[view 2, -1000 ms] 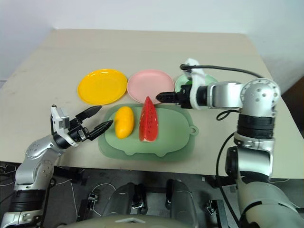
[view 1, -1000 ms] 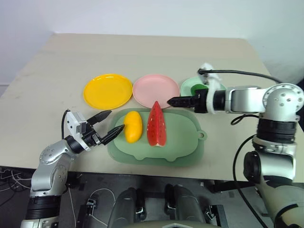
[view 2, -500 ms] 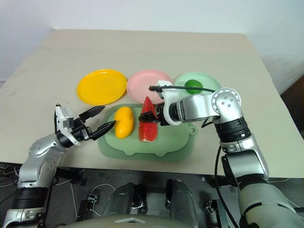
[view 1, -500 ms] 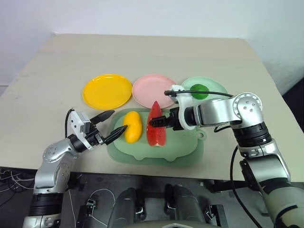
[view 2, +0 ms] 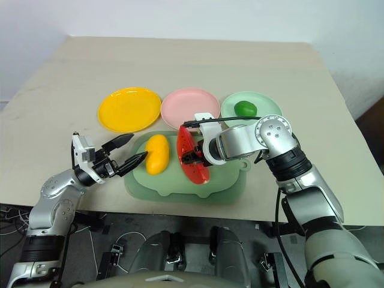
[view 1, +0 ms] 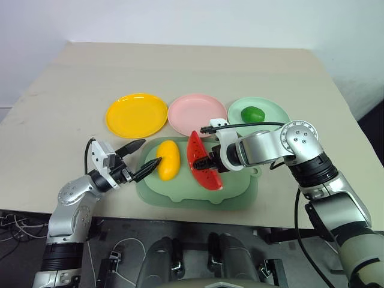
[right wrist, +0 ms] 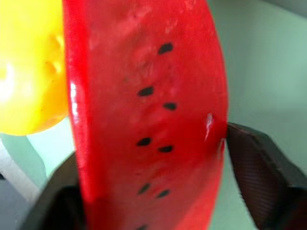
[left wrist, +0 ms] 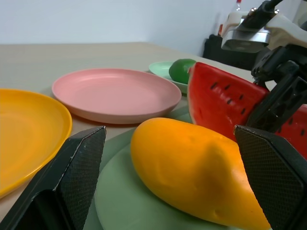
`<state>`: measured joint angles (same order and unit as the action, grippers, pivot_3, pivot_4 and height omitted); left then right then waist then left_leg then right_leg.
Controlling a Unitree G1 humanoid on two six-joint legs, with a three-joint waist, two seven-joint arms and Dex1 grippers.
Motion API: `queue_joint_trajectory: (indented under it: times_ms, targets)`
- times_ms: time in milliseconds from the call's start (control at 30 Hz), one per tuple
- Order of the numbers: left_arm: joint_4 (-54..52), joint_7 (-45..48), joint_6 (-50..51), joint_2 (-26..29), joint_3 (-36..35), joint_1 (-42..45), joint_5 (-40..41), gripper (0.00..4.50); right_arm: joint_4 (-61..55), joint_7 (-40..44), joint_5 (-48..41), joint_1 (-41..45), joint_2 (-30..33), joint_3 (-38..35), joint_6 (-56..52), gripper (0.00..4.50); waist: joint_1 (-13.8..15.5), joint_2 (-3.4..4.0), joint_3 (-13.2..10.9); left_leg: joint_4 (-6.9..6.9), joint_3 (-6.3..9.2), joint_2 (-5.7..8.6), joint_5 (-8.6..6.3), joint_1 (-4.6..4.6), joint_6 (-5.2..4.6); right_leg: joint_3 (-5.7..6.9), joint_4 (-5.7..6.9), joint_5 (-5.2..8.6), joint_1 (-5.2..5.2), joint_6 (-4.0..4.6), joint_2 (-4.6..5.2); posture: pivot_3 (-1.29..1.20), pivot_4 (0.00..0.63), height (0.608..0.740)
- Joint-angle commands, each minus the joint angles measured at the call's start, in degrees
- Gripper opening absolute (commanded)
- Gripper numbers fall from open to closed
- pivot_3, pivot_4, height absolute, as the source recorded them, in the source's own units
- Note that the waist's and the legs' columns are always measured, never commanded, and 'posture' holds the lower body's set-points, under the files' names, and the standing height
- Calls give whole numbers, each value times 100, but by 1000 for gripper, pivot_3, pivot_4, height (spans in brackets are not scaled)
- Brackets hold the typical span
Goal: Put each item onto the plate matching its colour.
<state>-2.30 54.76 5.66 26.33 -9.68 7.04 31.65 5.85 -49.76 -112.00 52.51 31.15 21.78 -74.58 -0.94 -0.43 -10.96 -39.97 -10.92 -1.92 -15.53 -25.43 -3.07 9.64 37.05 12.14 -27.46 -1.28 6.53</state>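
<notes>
Since a second ago our right gripper (view 1: 204, 163) has swung down from beside the mint plate (view 1: 271, 110) to mid-frame and clamped on the watermelon wedge (view 1: 201, 159) — the wedge now tilts over the grey-green tray (view 1: 237, 191). Our left gripper (view 1: 138, 158) stays in the lower left, fingers spread wide, just beside the mango (view 1: 168, 159) on the tray. The lime (view 1: 252, 113) sits on the mint plate; the yellow plate (view 1: 136, 114) and the pink plate (view 1: 194, 112) lie bare. We can read no writing anywhere.

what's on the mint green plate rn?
Only the lime sits on the mint green plate, near its centre. The patch of plate directly under the lime is covered.
</notes>
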Motion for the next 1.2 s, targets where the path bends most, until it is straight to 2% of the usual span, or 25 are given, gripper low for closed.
queue_joint_trajectory:
  times_ms: [33, 167, 267, 400, 467, 600, 767, 1000, 1200]
  targets:
    - [-202, -28, -43, -6, 50, 43, -42, 4500, -159, 152, 20, 160, 106, 25, -25, 3059, 3, 0, 0, 0, 0, 0, 0, 0, -1, 0, 0, 0, 0, 0, 0, 0, 150, 696]
    - [-240, -67, -11, -2, 47, 47, -18, 4500, -331, 515, 115, 240, 176, -100, -32, 3046, 4, 0, 0, 0, 0, 0, -1, -1, -1, 0, -1, 1, 0, -1, 0, 0, 150, 696]
    - [-273, -87, 12, 50, -10, 21, 20, 4500, -428, 1204, 378, 527, 314, -513, 7, 3030, -1, 2, -2, 0, 0, 0, -1, -2, -1, 0, -1, 1, -3, -1, 0, 0, 150, 696]
    - [-374, -163, 71, 99, -66, -9, 49, 4500, 18, 2145, 1446, 979, 435, -854, 88, 3030, 5, 1, -1, 0, 0, 0, -1, -3, -3, 0, -2, 1, -4, -2, 0, 0, 150, 696]
    - [-483, -246, 134, 96, -72, -46, 77, 4500, 334, 3034, 2541, 1173, 349, -842, 557, 3030, 8, 1, -1, 1, 1, 0, -2, -1, -4, 0, -6, 1, -2, -2, -2, 0, 150, 696]
    - [-742, -412, 268, 51, -3, -105, 56, 4500, 1496, 4590, 4713, 1585, -79, -402, 1657, 3030, -9, 2, -2, 0, -1, 0, -17, -3, -28, 1, -8, 1, -2, -3, -2, 0, 150, 696]
    - [-1002, -557, 423, 19, 21, -172, 94, 4500, 3570, 5868, 6494, 2272, -808, -383, 2712, 3030, -18, 5, -4, 2, -7, -1, 0, -6, -6, 1, 4, -3, -12, 3, -4, 0, 150, 696]
    - [-1028, -577, 510, 77, -31, -157, 91, 4500, 5767, 6894, 8098, 2871, -1653, -616, 3587, 3030, -24, 5, -4, 2, -10, -3, 0, -7, -1, 1, 3, -11, -12, 16, -7, 0, 150, 696]
    - [-829, -528, 423, 105, -69, -89, 53, 4500, 6496, 7272, 8848, 3069, -2174, -1065, 3742, 3030, -45, 8, -5, 5, -10, -4, 1, -7, 3, 0, 7, -11, -18, 18, -6, 0, 150, 696]
